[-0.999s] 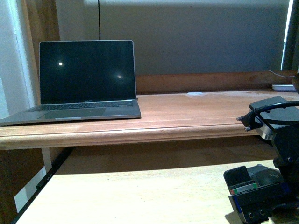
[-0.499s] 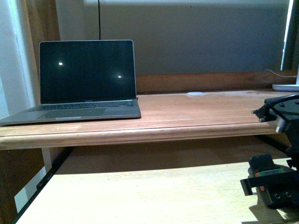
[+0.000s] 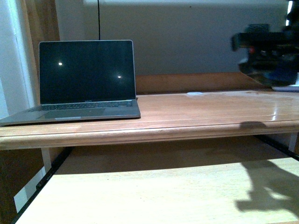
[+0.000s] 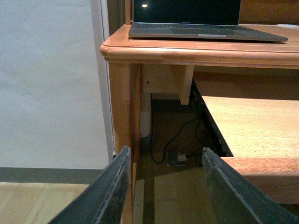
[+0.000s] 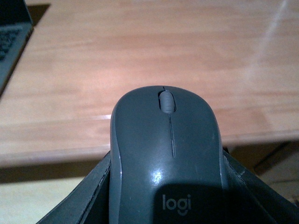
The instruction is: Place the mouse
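The mouse (image 5: 166, 135) is dark grey with a scroll wheel and a light logo on its back. My right gripper (image 5: 167, 163) is shut on it, one finger along each side. In the right wrist view the mouse hangs above the front edge of the wooden desk top (image 5: 140, 70). In the front view the right gripper (image 3: 266, 46) is a dark blur high at the right, above the desk top (image 3: 196, 114); the mouse cannot be made out there. My left gripper (image 4: 163, 186) stands open and holds nothing, low beside the desk's left leg (image 4: 122, 107).
An open laptop (image 3: 86, 79) with a dark screen sits at the desk's left. A small white patch (image 3: 195, 94) and a flat white device (image 3: 285, 87) lie near the back. Below the top runs a pale lower shelf (image 3: 140, 196). Cables (image 4: 173, 140) hang under the desk.
The right arm has risen from the lower shelf at the bottom right to high above the desk top's right end. It is blurred by motion. The laptop has not moved.
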Robot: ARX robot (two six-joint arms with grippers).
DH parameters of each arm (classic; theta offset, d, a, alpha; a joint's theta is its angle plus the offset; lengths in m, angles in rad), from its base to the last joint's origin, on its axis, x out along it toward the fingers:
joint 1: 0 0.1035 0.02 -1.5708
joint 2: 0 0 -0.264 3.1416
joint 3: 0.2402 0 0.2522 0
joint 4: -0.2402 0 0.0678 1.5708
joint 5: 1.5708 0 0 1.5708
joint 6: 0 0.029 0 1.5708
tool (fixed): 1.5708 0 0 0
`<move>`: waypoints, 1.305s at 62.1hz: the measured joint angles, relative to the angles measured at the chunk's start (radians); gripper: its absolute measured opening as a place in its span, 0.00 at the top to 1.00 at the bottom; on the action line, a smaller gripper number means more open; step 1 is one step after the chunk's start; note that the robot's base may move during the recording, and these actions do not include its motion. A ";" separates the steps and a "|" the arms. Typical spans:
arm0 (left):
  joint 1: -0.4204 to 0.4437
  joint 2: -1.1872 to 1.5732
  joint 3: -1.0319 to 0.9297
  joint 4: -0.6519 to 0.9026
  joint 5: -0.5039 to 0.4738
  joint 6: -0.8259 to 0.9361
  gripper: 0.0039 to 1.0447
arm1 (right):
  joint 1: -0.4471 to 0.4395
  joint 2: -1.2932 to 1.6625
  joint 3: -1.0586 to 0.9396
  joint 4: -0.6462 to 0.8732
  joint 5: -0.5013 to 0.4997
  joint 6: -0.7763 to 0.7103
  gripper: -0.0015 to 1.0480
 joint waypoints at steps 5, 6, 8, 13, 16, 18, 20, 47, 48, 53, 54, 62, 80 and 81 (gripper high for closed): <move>0.000 0.000 0.000 0.000 0.000 0.000 0.30 | 0.050 0.106 0.125 -0.016 0.062 -0.005 0.47; 0.000 0.000 0.000 0.000 0.000 0.000 0.27 | 0.063 0.138 0.160 -0.025 0.076 -0.008 0.47; 0.000 0.000 0.000 0.000 0.000 0.000 0.22 | 0.083 0.189 0.212 -0.033 0.099 -0.013 0.47; 0.000 0.000 0.000 0.000 0.000 0.000 0.10 | 0.119 0.309 0.332 -0.060 0.149 -0.014 0.47; 0.000 0.000 0.000 0.000 0.000 0.001 0.06 | 0.135 0.390 0.409 -0.076 0.181 -0.014 0.47; 0.000 0.000 0.000 0.000 0.000 0.001 0.07 | 0.141 0.433 0.451 -0.084 0.200 -0.014 0.47; 0.000 0.000 0.000 0.000 0.000 0.001 0.08 | 0.145 0.475 0.489 -0.089 0.216 -0.014 0.47; 0.000 0.000 0.000 0.000 0.000 0.001 0.07 | 0.145 0.742 0.719 -0.112 0.299 0.014 0.47; 0.000 0.000 0.000 0.000 0.000 0.001 0.07 | 0.147 0.746 0.723 -0.109 0.298 0.017 0.47; 0.000 0.000 0.000 0.000 0.000 0.001 0.07 | 0.157 0.752 0.725 -0.087 0.291 0.021 0.38; 0.000 0.000 0.000 0.000 0.000 0.001 0.07 | 0.158 0.753 0.725 -0.083 0.292 0.021 0.36; 0.000 0.000 0.000 0.000 0.000 0.001 0.07 | 0.164 0.747 0.703 -0.003 0.274 0.021 0.17; 0.000 0.000 0.000 0.000 0.000 0.001 0.07 | 0.074 0.504 0.405 0.255 0.098 0.045 0.07; 0.000 0.000 0.000 0.000 0.000 0.001 0.07 | 0.062 0.470 0.370 0.277 0.076 0.045 0.07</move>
